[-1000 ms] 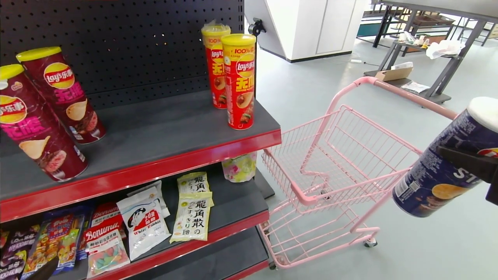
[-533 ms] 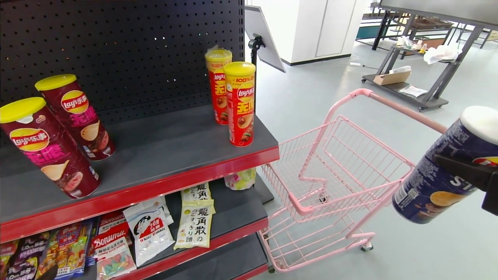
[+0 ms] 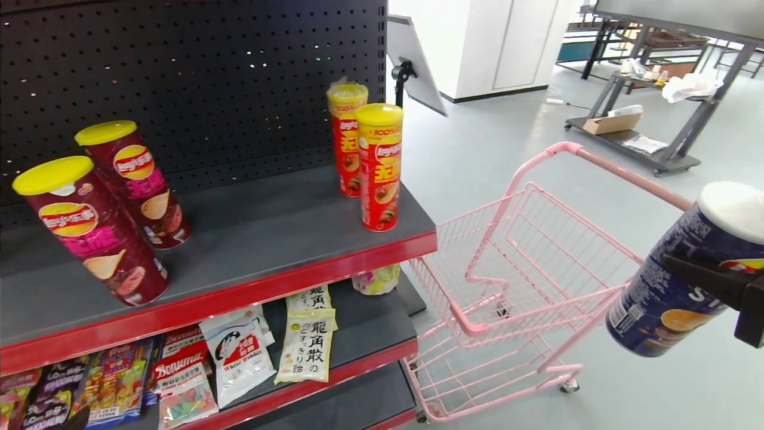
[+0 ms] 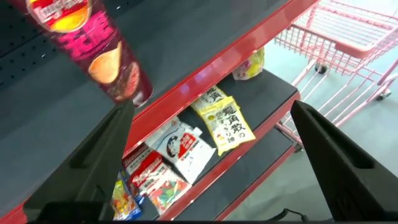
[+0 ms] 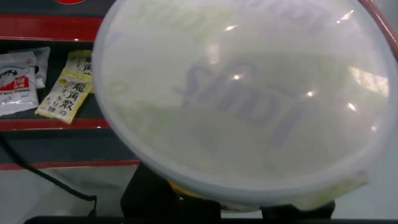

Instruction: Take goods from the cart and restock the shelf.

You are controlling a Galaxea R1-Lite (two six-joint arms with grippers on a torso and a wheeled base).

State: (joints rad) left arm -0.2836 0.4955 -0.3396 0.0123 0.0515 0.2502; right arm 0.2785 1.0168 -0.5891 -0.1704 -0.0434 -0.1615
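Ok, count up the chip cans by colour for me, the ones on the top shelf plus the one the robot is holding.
maroon cans, top shelf: 2
red cans, top shelf: 2
dark blue can, held beside the cart: 1
Total: 5
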